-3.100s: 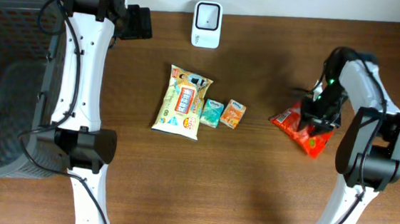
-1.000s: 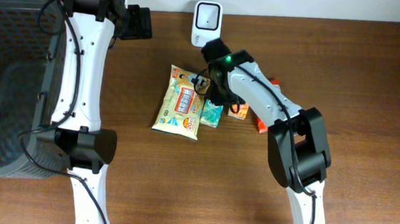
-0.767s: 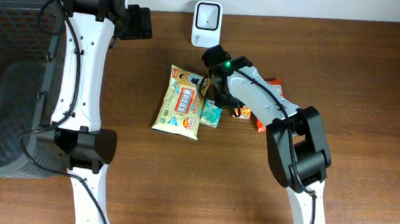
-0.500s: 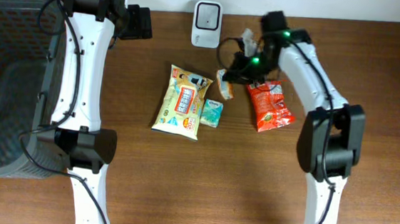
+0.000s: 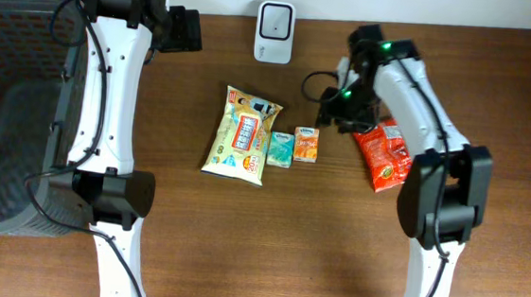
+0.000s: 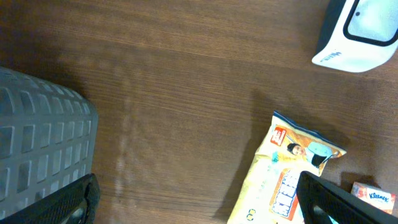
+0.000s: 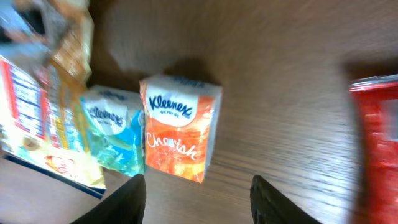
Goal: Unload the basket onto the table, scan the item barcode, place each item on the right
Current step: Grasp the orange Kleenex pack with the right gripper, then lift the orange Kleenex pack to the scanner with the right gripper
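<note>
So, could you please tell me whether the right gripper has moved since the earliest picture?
Yes. The right gripper has moved left across the table, closer to the white scanner.

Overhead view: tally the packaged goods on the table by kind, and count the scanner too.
Kleenex tissue packs: 2 (teal Kleenex pack, orange Kleenex pack)
Yellow printed pack: 1
Red snack bag: 1
White barcode scanner: 1
Total: 5
</note>
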`<state>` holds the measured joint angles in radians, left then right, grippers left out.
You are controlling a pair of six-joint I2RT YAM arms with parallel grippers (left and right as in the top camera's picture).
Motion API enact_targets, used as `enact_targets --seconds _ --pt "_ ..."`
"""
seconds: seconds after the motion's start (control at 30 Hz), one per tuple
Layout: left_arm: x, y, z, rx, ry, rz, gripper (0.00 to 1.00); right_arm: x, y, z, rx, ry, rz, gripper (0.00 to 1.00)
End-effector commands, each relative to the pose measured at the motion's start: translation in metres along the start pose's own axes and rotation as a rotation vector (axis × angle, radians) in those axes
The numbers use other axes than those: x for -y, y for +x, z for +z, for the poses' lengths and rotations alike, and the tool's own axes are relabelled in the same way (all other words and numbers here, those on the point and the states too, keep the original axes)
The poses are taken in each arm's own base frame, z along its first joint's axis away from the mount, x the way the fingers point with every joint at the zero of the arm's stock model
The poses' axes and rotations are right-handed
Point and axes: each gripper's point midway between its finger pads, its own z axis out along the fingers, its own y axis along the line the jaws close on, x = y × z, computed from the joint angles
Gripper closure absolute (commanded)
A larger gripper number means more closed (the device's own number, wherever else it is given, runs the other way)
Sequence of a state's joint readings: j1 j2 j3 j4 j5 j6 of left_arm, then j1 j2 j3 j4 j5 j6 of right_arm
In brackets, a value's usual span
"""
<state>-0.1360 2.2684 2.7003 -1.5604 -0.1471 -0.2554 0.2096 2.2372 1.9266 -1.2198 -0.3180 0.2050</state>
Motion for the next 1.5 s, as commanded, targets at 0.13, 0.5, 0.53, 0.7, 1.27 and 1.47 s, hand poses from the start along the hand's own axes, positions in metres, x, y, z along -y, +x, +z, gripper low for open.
enact_targets --seconds 0.13,0.5,0.53,0.7,1.27,1.47 --pt "-0.001 -0.001 0.000 0.003 -0.006 -0.009 0.01 0.006 0.020 0.063 -0.050 -0.107 0.024 0.55" --pt "-0.001 -0.001 0.000 0.003 -0.006 -0.009 0.01 -0.052 -0.015 -0.045 0.149 -0.987 -0.206 0.96" --pt "-0.001 -0.001 0.000 0.003 -0.006 -0.009 0.01 -0.061 -0.012 -0.058 0.166 -1.079 -0.248 0.96" --pt "-0.001 -0.001 0.000 0.003 -0.006 -0.009 0.01 -0.114 -0.042 -0.100 0.196 -1.234 -0.413 0.96" --pt "-0.001 -0.001 0.000 0.003 -0.006 -0.009 0.01 -0.111 -0.216 -0.151 1.151 0.512 -0.523 0.96" --pt "-0.001 -0.001 0.000 0.003 -0.006 -0.009 0.01 -0.120 -0.234 -0.044 0.980 0.763 -0.988 0.96"
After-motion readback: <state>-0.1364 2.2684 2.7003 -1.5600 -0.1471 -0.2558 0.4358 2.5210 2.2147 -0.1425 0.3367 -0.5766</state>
